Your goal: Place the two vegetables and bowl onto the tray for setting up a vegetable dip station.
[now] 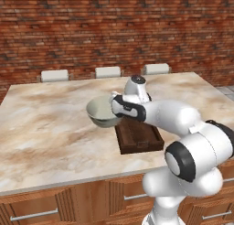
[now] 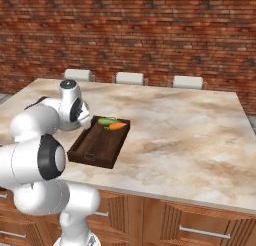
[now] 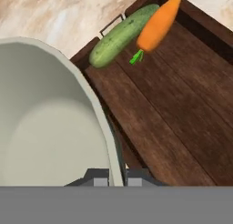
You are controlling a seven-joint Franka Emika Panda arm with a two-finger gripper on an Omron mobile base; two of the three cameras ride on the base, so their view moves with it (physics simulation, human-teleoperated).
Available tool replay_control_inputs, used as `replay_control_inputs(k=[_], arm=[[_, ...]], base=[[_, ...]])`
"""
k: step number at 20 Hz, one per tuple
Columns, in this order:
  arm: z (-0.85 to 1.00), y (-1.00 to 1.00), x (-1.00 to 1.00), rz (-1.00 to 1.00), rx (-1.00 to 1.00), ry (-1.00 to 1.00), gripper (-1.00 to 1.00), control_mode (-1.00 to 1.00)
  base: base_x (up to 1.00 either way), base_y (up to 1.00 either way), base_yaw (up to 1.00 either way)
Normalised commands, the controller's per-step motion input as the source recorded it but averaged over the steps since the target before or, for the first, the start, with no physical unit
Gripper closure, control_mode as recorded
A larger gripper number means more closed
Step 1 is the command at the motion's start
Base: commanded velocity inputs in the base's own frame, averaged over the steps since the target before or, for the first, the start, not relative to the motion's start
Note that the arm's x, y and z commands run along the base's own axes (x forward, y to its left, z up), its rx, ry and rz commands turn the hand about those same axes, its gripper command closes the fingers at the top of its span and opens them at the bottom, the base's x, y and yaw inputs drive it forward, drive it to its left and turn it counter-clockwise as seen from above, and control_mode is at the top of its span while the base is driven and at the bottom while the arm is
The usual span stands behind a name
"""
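Pale grey-green bowl point(image 1: 103, 112) held off the marble counter point(image 1: 50, 128), pinched by its rim at the side nearest the arm, hanging level over the counter just beside the left edge of the tray point(image 1: 139, 138) as seen from the left base view, its underside clear of the stone. Lighter inside of the bowl point(image 3: 50, 127) empty in the hand view, rim wall rising between the two dark finger tips. Gripper point(image 3: 117, 176) clamped tight on that rim, one finger tip inside the wall and one outside. Dark brown wooden tray point(image 3: 182, 109) lying flat on the counter, long side running away from the robot, a small metal handle showing at its far short end in the hand view. Cucumber point(image 3: 123, 34) and carrot point(image 3: 157, 22) already on the tray, side by side and touching at the far end, cucumber closer to the rim, carrot overlapping it slightly, green stub of the carrot pointing across the boards toward the bowl side. Same pair visible from the right base view: cucumber point(image 2: 106, 121) behind, carrot point(image 2: 118, 125) in front, both at the far end of the tray point(image 2: 95, 147), rest of the tray floor bare. Beyond the counter, three pale chair backs point(image 1: 108, 72) along the far edge, and a red brick wall point(image 1: 114, 27) behind them.
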Motion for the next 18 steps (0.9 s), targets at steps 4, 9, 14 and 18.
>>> replay_control_inputs(k=[4,9,14,18], arm=[[0.09,-0.46,-0.28,-0.03,0.02,0.00,1.00,-1.00],[0.01,-0.55,-0.27,0.00,0.03,0.00,1.00,-1.00],[0.00,-0.48,-0.11,0.00,0.01,0.00,1.00,-1.00],[0.00,-0.42,0.00,0.00,0.00,0.00,1.00,-1.00]], base=[[0.00,0.00,0.00],[0.00,0.00,0.00],[0.00,0.00,0.00],[0.00,0.00,0.00]])
